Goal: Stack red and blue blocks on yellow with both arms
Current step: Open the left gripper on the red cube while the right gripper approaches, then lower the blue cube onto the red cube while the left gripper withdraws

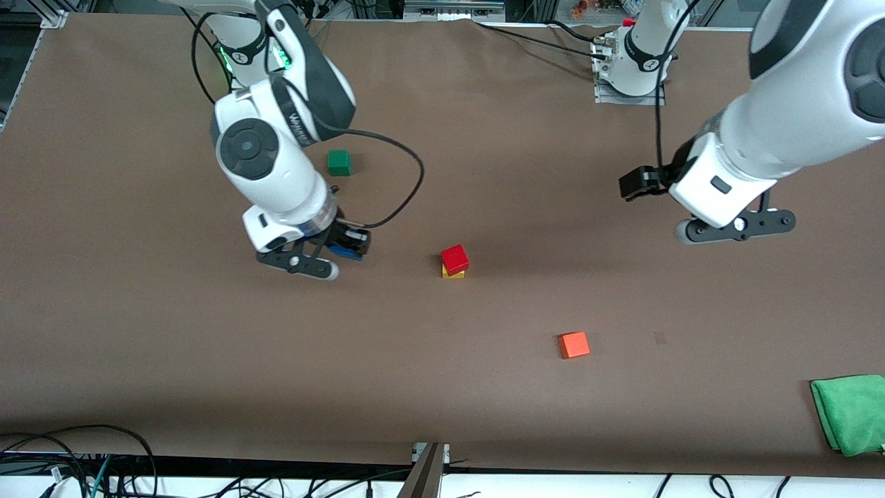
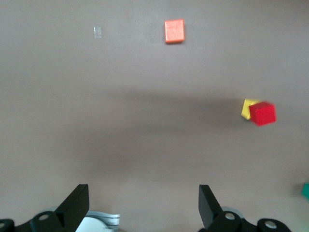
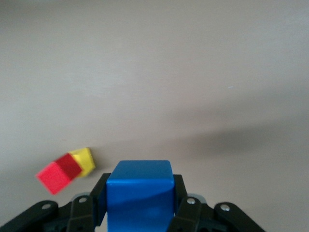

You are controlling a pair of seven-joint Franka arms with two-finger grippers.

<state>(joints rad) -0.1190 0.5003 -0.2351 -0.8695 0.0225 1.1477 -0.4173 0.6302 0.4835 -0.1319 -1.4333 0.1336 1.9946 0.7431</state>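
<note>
Right gripper (image 1: 330,257) clamped on blue cube (image 3: 140,193), held off the table over bare brown mat toward right arm's end. Blue barely visible in front view, tucked between the fingers; in right wrist view fills the jaws squarely, top face level.

Red cube (image 1: 455,259) already sitting on yellow cube (image 1: 453,273), mid-table. Red twisted a bit relative to yellow, slight overhang at one corner, per left wrist view; stack looks stable enough but not flush.

Key relation: stack lies sideways from held blue cube, toward left arm's end of table, w/ clear mat between. Right arm clearly the nearer one and the only one loaded. Judging: needs lateral carry across, w/ enough height to clear red's top, then descent centred on red. Cube has no long axis, so only yaw matters: better to match red's rotated faces, not yellow's.

Left gripper (image 1: 734,228) spread wide, nothing in it, hovering over mat toward left arm's end, well apart from stack; arm drawing away.

Risk: off-centre drop on already-skewed red could tip the top two.

Not part of job: green cube (image 1: 339,162), orange cube (image 1: 574,344), green cloth (image 1: 852,413) at table edge.
</note>
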